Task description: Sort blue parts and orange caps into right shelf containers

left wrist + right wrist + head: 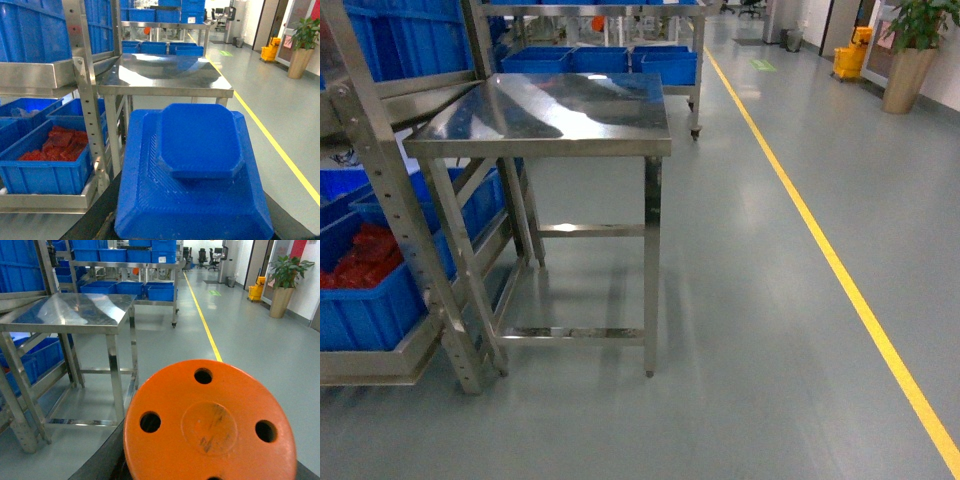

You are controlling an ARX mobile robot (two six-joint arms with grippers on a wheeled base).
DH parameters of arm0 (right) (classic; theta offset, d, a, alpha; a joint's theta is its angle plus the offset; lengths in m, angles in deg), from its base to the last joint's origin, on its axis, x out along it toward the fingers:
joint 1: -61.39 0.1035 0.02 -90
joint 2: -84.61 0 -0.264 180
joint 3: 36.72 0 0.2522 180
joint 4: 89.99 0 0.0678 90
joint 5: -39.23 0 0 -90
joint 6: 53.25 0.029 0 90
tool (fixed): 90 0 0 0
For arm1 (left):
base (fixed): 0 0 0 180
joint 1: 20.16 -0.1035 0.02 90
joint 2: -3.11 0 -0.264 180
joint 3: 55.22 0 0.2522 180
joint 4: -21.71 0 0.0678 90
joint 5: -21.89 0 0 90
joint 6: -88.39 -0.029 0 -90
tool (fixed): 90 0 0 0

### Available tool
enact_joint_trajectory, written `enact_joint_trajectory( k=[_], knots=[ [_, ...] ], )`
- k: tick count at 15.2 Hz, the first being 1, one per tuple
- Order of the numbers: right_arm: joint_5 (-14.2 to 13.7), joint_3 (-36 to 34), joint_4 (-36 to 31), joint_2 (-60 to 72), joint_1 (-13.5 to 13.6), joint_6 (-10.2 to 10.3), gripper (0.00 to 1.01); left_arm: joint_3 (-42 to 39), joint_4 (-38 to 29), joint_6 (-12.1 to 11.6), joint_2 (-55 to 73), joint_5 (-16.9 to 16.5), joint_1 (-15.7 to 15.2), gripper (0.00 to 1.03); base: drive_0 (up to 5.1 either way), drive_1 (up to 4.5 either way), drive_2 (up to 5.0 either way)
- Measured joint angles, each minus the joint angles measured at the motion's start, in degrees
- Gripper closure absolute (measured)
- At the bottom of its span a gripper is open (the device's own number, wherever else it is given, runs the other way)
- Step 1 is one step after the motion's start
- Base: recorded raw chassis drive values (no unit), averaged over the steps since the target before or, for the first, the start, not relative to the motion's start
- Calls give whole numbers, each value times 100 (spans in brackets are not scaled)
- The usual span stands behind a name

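Blue part [197,165] is seen filling the left wrist view and an orange cap [210,422] the right; each is presumably held, with each claw a little under half open. Blue containers [365,290] are shown on the rack's [380,200] lower level, beside a steel table [545,115].

Glossy steel table [560,115]; ribbed plastic containers [45,172]

Place: factory or warehouse floor
Signs: steel shelving [380,180] with blue crates [380,300], steel worktable [550,115], yellow floor line [830,260], grey sealed floor [770,350]
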Motion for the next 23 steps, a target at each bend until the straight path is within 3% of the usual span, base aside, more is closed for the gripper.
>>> enact_joint_trajectory(
  k=[12,23],
  knots=[
    [0,0,-7,0,0,0,56,0,22,0,0,4,0,60,-2,427,-431],
    [-13,0,-17,0,0,0,56,0,33,0,0,2,0,60,0,0,0]
  ],
)
